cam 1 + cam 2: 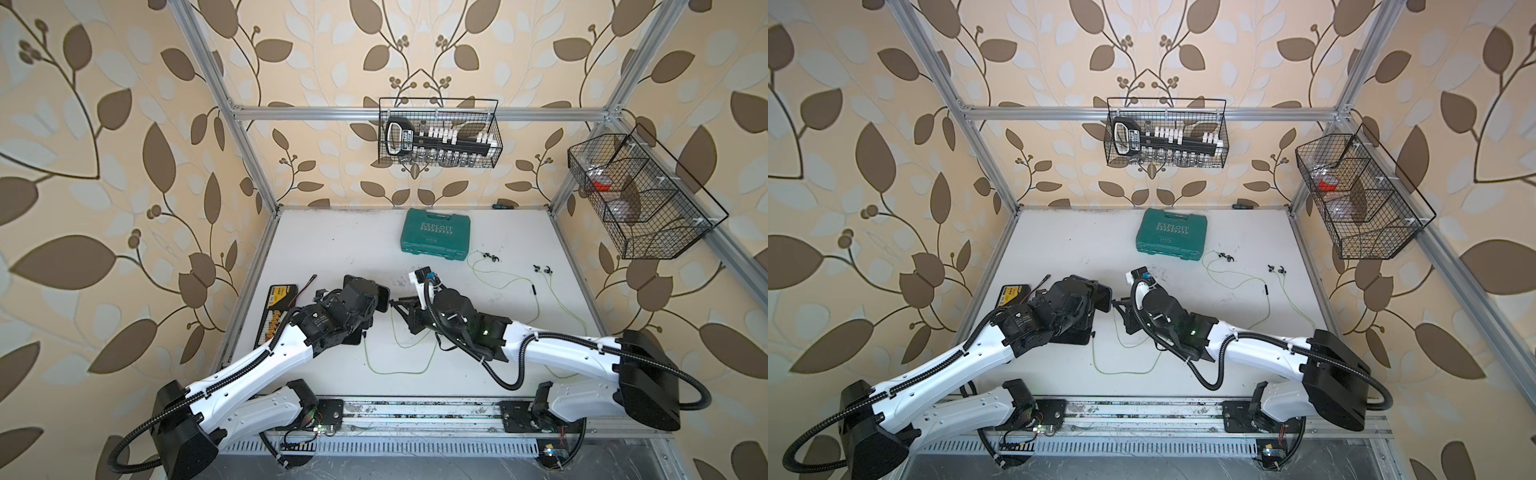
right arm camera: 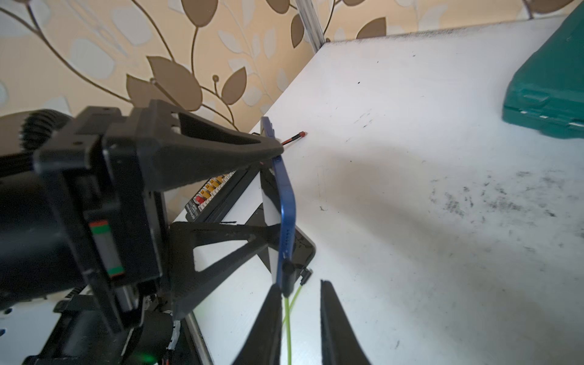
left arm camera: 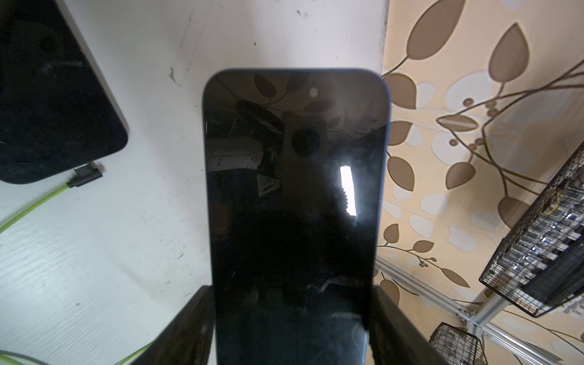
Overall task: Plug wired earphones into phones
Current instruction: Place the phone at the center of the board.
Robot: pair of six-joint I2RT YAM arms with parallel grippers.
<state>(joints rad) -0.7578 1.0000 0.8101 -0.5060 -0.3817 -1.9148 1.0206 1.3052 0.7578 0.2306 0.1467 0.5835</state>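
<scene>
Two tools face each other over the worktop (image 1: 332,249): the left tool (image 3: 294,300) clenches a blue-edged phone (image 3: 294,189) lifted off it, and the right tool (image 2: 299,284) stands released, jaws apart just beside the plug (image 2: 287,268) at that phone's end. Under the left arm (image 1: 257,361) a second phone (image 3: 47,94) lies flat; a teal toolbox (image 1: 438,237) sits far behind.

This is a robot lab test cell dressed like a home. An aluminium frame (image 1: 316,112) boxes in a white table (image 1: 332,257), and leaf-patterned wallpaper (image 1: 124,104) lines it. Wire baskets (image 1: 438,99) hang from the frame. Two robot arms (image 1: 552,345) mount on a front rail (image 1: 415,409).
</scene>
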